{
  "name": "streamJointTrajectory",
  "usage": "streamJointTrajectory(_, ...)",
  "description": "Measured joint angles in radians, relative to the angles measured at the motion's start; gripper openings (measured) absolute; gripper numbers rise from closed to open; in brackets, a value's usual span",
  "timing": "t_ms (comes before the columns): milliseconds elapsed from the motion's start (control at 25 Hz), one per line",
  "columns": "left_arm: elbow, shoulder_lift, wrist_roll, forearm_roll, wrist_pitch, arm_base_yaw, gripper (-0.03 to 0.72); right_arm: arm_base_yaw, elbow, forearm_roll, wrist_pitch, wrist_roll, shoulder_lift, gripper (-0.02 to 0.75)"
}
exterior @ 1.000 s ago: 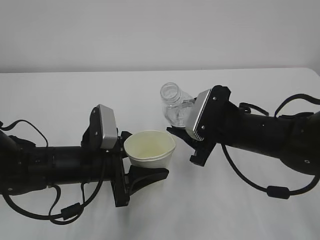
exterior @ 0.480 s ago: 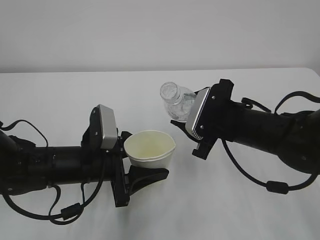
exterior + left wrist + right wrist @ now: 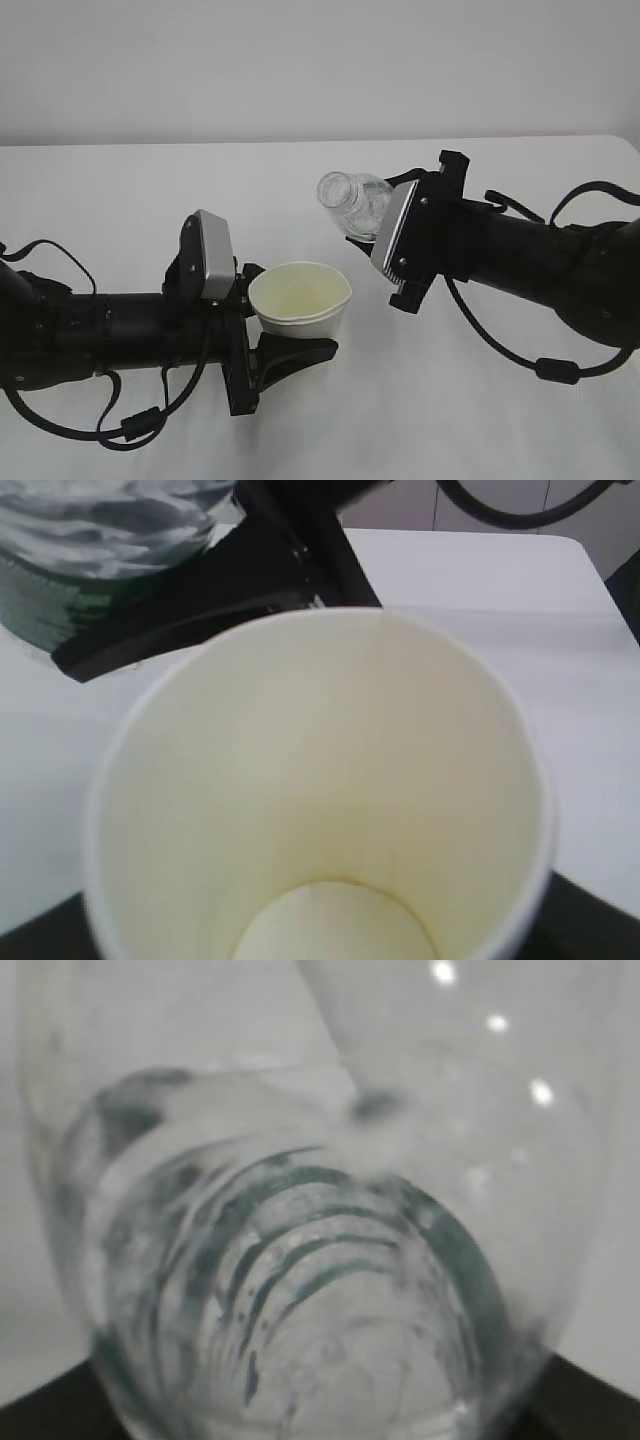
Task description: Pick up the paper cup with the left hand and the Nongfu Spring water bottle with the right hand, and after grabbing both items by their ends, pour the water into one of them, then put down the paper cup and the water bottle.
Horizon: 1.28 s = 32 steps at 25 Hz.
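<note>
The white paper cup (image 3: 300, 300) is held upright just above the table, with my left gripper (image 3: 278, 315) shut on its lower part. In the left wrist view its cream inside (image 3: 320, 780) fills the frame and looks dry. The clear Nongfu Spring water bottle (image 3: 356, 203) hangs up and to the right of the cup, tilted with its open mouth toward the left. My right gripper (image 3: 378, 215) is shut on its lower end. In the right wrist view the ribbed bottle (image 3: 300, 1260) fills the frame, with water inside. No stream of water shows.
The white table (image 3: 480, 400) runs back to a plain pale wall. Black cables loop off both arms near the table surface (image 3: 130, 425). The bottle's green label (image 3: 40, 605) and a black finger of the right gripper (image 3: 250, 570) sit just beyond the cup rim.
The right gripper has lifted and tipped the bottle further over, so its mouth now leans more to the left toward the cup. The left arm and cup have stayed still.
</note>
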Motion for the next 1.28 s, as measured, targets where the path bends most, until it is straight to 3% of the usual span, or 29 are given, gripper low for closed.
streamJointTrajectory(1280, 0.0, 0.0, 0.0, 0.005, 0.0, 0.0, 0.471, 0.0, 0.0, 0.036, -0.04, -0.268, 0.0, 0.474)
